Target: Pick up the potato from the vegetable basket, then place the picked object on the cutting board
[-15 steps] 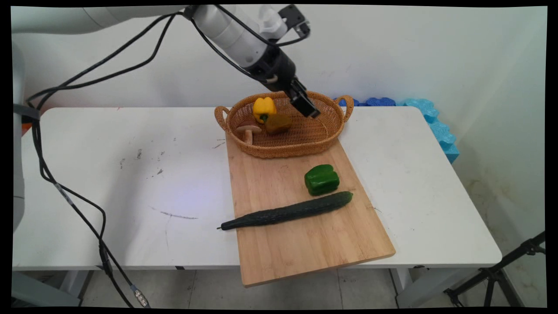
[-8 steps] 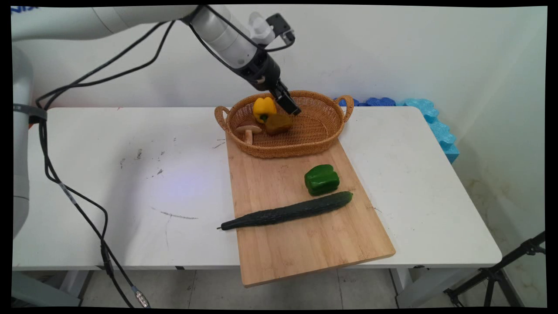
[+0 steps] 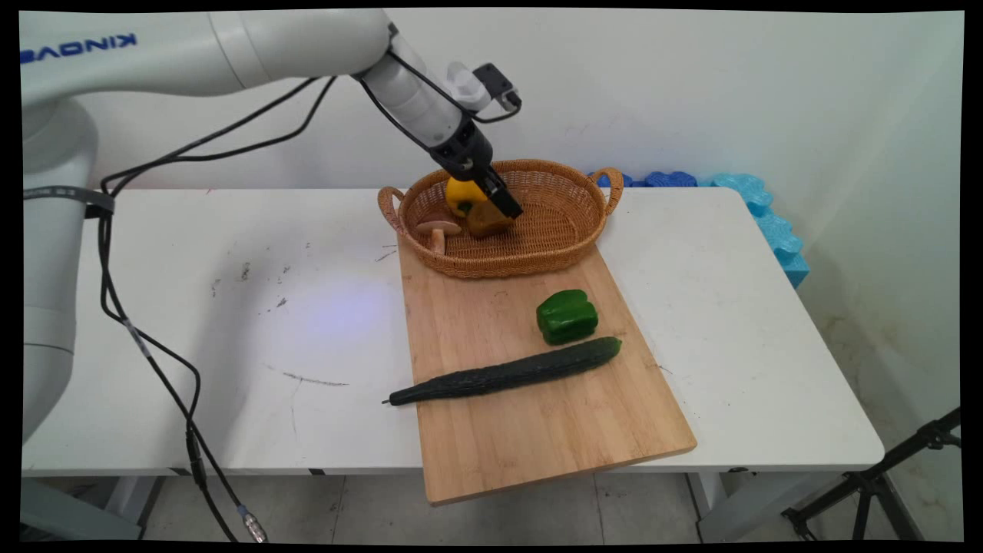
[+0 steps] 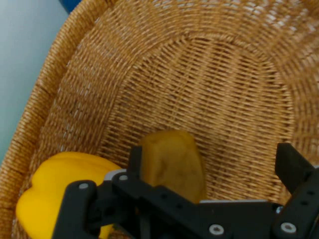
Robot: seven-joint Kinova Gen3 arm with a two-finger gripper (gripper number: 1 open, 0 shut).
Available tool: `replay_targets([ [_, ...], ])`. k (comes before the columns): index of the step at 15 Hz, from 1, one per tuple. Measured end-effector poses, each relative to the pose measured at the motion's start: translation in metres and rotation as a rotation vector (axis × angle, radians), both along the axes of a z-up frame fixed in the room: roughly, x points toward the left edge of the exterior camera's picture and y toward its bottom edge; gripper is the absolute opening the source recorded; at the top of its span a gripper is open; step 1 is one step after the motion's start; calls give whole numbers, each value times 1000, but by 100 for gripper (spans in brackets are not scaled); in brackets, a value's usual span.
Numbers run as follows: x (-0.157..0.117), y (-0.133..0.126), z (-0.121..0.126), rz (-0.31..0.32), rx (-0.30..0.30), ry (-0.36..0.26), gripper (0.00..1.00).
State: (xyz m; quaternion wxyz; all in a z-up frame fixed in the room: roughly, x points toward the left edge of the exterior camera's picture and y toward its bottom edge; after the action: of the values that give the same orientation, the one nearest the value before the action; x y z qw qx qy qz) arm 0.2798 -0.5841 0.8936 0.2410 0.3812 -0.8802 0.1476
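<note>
Resting on the white table (image 3: 192, 307): wooden cutting board (image 3: 537, 415) bearing a cucumber (image 3: 503, 374) and green pepper (image 3: 567, 316). Wicker basket (image 3: 561, 230) holds a yellow pepper (image 3: 459, 194), mushroom (image 3: 438, 228) and brown potato (image 4: 172, 162). Gripper (image 4: 212, 167), fingers spread apart, straddles the potato.

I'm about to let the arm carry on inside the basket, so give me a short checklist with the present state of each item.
1. Gripper fingers apart: ok, open.
2. Brown potato-like lump between the fingers: ok, nearer the finger beside the pepper.
3. Yellow pepper outside the fingers: ok, though it sits close beside that finger.
4. Mushroom away from the gripper: ok, at the basket's left end.
5. Basket resting flat, half on the board: ok.
6. Fingers touching the lump: cannot tell.
</note>
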Motion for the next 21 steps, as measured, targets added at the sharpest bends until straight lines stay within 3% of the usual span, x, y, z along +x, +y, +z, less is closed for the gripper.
replay_targets([
  [7,-6,-18,-33,-3,7,-42,100],
  [14,-17,-21,-54,-54,6,-84,100],
  [15,-18,-22,-56,-60,5,-89,0],
  [21,-24,-20,-61,-98,4,-96,0],
])
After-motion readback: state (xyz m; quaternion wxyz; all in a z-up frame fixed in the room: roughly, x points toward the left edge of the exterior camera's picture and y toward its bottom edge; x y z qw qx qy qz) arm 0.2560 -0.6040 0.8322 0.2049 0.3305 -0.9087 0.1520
